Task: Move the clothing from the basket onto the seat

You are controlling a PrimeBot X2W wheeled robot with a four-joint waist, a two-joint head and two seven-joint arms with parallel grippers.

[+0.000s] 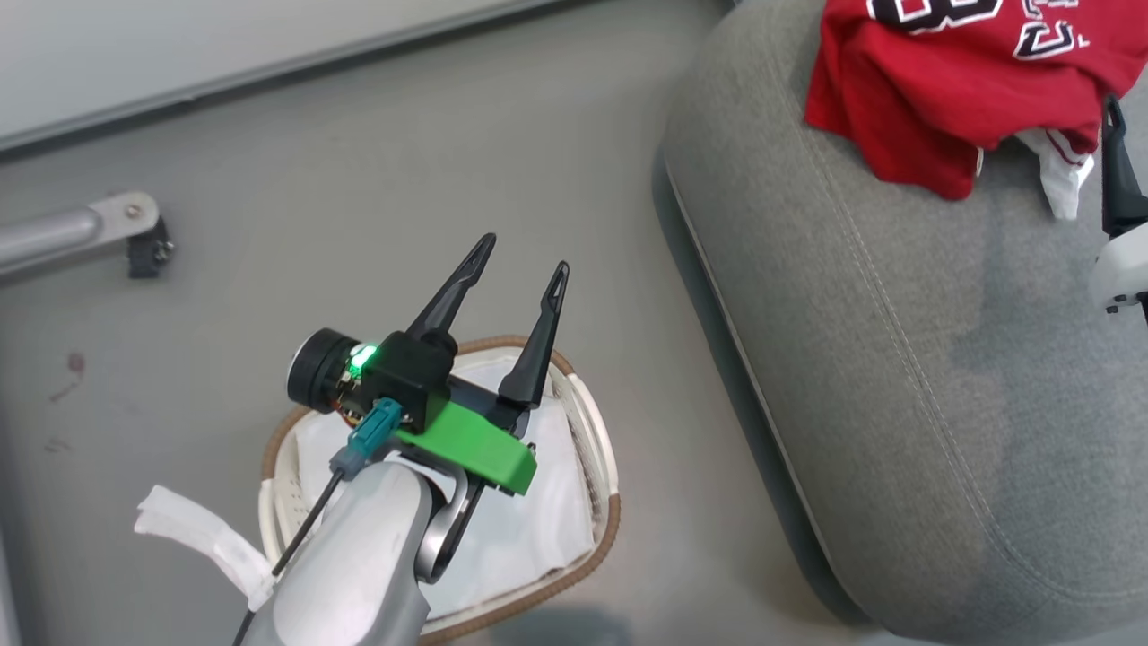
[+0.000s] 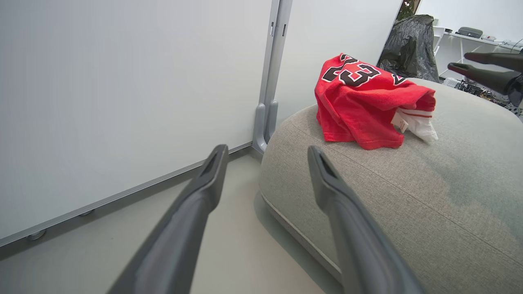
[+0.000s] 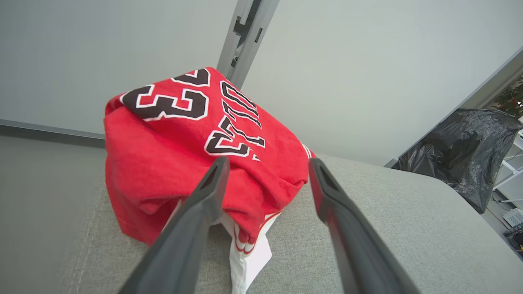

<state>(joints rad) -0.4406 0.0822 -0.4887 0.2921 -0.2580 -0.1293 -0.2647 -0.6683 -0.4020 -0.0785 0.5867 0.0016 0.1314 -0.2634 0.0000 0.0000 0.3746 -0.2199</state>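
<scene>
Clothing [image 1: 951, 99] lies heaped on the seat [image 1: 897, 359], at 2 o'clock from the basket [image 1: 613, 516]. Both jaws stand wide and empty: left gripper [image 1: 525, 253] over the basket, right gripper [image 3: 268, 162] at the clothing.

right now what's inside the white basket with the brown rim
A plain white liner sheet shows inside the oval white plastic basket. The left pincer and its pale forearm cover the middle, so that part is hidden.

The left gripper [image 1: 526, 252] has two black pointy fingers [image 1: 448, 301], a green block [image 1: 471, 444], a blue plug [image 1: 372, 435] and a grey arm [image 1: 359, 556].
</scene>
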